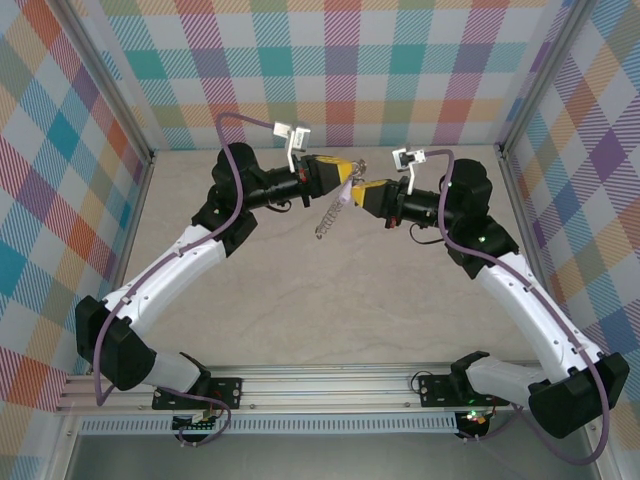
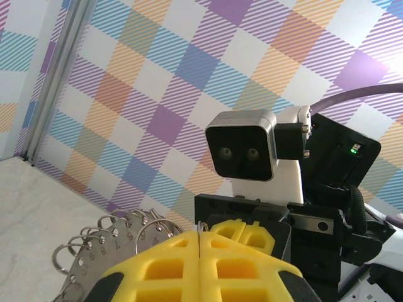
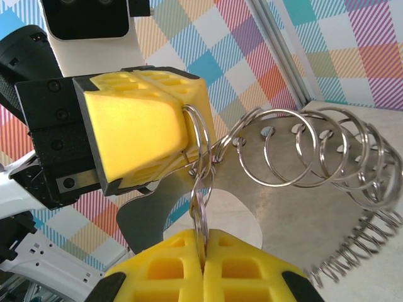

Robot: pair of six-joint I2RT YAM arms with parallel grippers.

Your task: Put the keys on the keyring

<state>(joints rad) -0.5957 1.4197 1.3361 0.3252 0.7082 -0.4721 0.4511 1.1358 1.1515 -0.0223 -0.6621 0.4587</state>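
Part of the keyring cut off by the bottom edge, more hidden behind the left end effector, outer loops cropped in the right wrist view.

Both arms were angled inward, elbows out, wrists level and facing each other. The left gripper and right gripper stood almost tip to tip, yellow jaws pressed together on each.

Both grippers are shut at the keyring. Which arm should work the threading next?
Right, probably. The right gripper pinches one small ring edge-on at its tips, so it could turn it. The left gripper clamps the rings where the keyring hangs, which suits it better as an anchor.
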